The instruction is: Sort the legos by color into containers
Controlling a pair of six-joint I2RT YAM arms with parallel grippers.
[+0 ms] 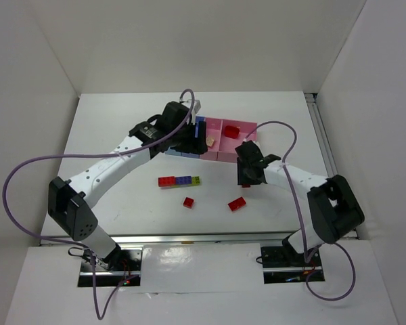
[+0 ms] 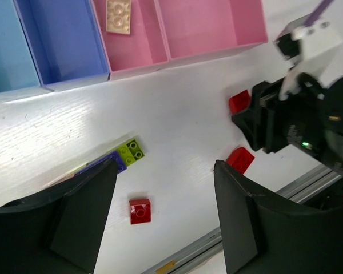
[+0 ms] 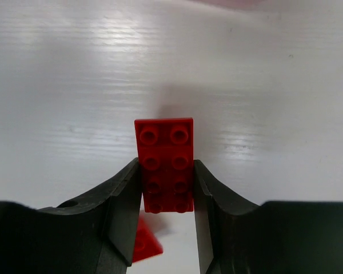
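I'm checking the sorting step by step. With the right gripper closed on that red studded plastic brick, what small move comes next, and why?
Probably lift straight up. The right gripper presses both sides of the red studded plastic brick, so the grasp looks made; the wide pink plastic bin, already holding a red brick, lies just beyond.

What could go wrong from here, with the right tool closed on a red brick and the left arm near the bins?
The right tool pinches the red brick by one end only, so it may pivot or slip when lifted. The left tool hangs open by the containers; carrying the brick there could make the two collide.
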